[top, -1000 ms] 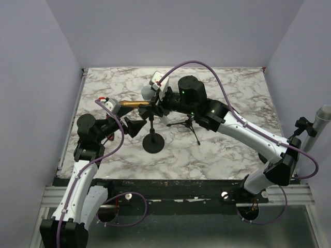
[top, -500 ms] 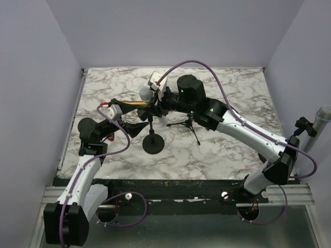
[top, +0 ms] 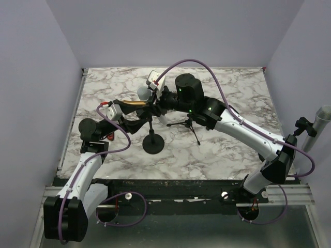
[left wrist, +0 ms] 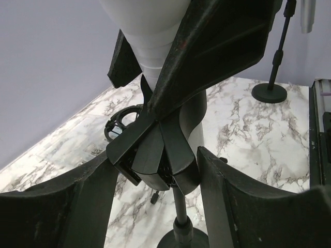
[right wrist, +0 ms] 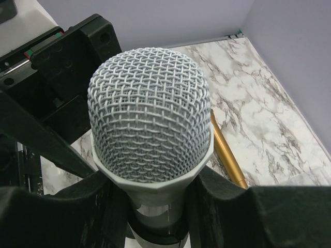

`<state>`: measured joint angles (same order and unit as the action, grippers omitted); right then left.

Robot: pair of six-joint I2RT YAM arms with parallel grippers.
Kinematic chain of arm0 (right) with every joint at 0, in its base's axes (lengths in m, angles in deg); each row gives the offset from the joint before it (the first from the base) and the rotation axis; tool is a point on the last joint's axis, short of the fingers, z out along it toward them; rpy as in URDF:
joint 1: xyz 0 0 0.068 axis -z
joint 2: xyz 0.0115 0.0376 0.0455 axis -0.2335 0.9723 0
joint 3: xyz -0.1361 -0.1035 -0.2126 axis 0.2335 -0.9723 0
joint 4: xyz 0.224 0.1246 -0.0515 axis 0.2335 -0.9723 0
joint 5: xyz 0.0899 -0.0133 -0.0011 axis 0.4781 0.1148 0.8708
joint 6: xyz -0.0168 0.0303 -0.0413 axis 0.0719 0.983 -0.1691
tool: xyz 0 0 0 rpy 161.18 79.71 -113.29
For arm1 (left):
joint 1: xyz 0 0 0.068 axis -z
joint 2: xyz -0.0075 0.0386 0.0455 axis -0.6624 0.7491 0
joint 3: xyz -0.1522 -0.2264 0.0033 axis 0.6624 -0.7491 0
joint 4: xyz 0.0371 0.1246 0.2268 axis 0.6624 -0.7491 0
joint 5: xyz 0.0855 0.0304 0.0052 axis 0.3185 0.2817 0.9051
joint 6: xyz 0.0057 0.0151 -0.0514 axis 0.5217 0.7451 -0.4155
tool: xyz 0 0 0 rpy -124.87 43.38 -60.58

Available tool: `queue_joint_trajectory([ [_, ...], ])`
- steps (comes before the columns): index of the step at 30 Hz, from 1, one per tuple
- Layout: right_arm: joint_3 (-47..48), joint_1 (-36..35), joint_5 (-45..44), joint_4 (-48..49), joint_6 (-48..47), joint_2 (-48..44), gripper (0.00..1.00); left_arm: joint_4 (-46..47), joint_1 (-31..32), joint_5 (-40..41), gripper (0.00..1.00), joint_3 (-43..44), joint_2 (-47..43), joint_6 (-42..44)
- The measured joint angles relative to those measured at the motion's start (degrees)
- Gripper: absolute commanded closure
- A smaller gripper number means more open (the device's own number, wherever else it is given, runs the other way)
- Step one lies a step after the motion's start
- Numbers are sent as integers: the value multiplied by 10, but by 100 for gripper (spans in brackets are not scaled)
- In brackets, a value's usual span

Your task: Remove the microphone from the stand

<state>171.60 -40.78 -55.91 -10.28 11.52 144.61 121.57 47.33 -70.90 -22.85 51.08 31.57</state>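
Note:
The white microphone (right wrist: 150, 103) with a grey mesh head sits tilted in the clip of a black stand (top: 153, 144) with a round base, near the table's middle. My right gripper (right wrist: 155, 178) is shut on the microphone's neck just under the head; from above the right gripper (top: 153, 103) comes in from the right. My left gripper (left wrist: 158, 157) is open, one finger on each side of the stand's clip (left wrist: 150, 155) above the pole (left wrist: 181, 206), with a gap on the left side. In the top view the left gripper (top: 140, 123) is at the pole's upper end.
A gold rod (top: 132, 103) lies on the marble table (top: 227, 150) just left of the microphone, also in the right wrist view as the gold rod (right wrist: 227, 150). A small black tripod (top: 189, 125) stands right of the stand. Purple walls close in three sides.
My left gripper has moved in to the stand's top and its jaws have narrowed round the clip. The right gripper and microphone have shifted slightly left.

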Motion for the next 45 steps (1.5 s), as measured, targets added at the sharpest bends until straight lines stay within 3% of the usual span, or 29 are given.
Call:
queue_joint_trajectory([
  [3, 1, 0, 2, -2, 0, 0, 99, -2, -1, 1, 61, 1, 6, 0],
  [5, 1, 1, 4, -3, 1, 0, 99, -9, -1, 1, 80, 3, 8, -2],
  [6, 1, 1, 6, -3, 1, 0, 99, -11, -1, 0, 94, 4, 8, -2],
  [7, 1, 1, 6, -3, 1, 0, 99, -14, -1, 0, 100, 6, 9, -2],
  [26, -3, 10, 7, 12, -5, 0, 99, -151, -1, -35, 100, 81, 44, 59],
  [43, 19, 15, 54, 12, 0, 18, 99, -171, -5, -39, 100, 89, 49, 61],
  [45, 19, 15, 54, 12, 0, 18, 99, -171, -5, -39, 77, 89, 48, 58],
])
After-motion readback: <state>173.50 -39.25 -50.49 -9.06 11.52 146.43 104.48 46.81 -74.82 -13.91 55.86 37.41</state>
